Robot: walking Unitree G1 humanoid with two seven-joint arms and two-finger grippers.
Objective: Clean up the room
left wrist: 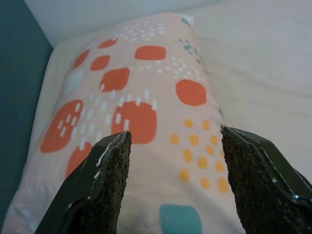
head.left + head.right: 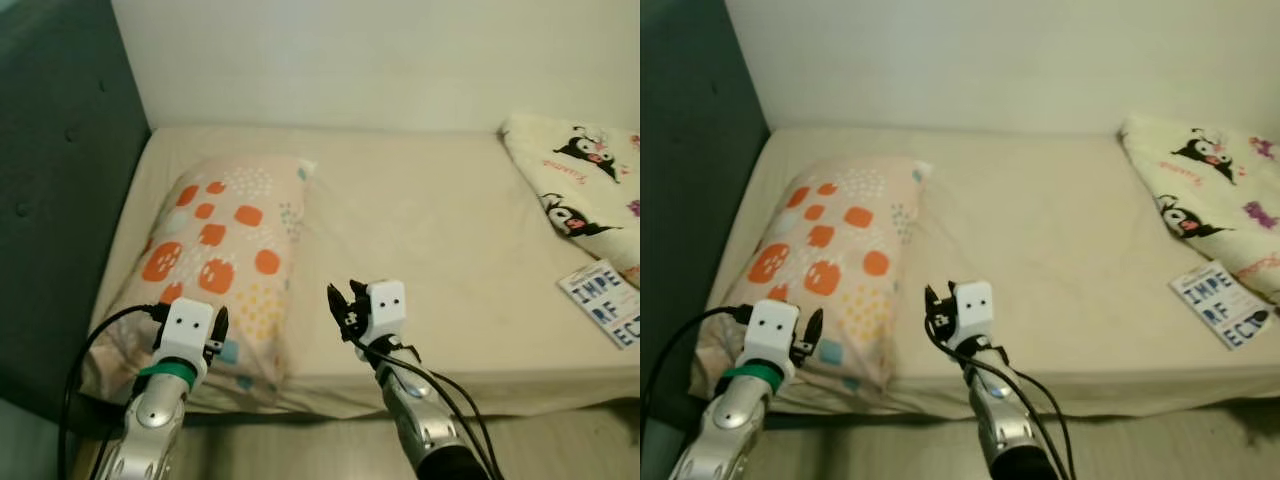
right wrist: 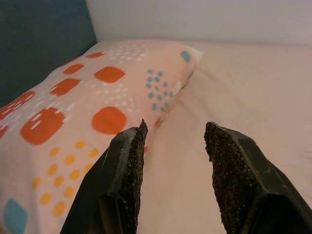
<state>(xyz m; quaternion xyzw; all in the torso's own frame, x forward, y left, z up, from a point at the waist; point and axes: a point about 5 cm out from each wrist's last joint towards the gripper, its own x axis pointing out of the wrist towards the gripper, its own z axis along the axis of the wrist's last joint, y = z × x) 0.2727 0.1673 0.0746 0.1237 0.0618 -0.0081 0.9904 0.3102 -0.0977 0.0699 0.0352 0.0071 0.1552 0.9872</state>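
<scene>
Presently a peach fabric pillow with orange blotches (image 2: 220, 265) lies at lower left on the beige-sheeted bed (image 2: 430, 230); the left gripper (image 1: 173, 161) hovers over its near end, fingers apart; the right gripper (image 3: 173, 146), lower centre, gapes beside its edge, holding nothing.

head pair: down onto bed (image 2: 430, 250) | wrist cams: close, sharing pillow (image 1: 146, 112)
</scene>
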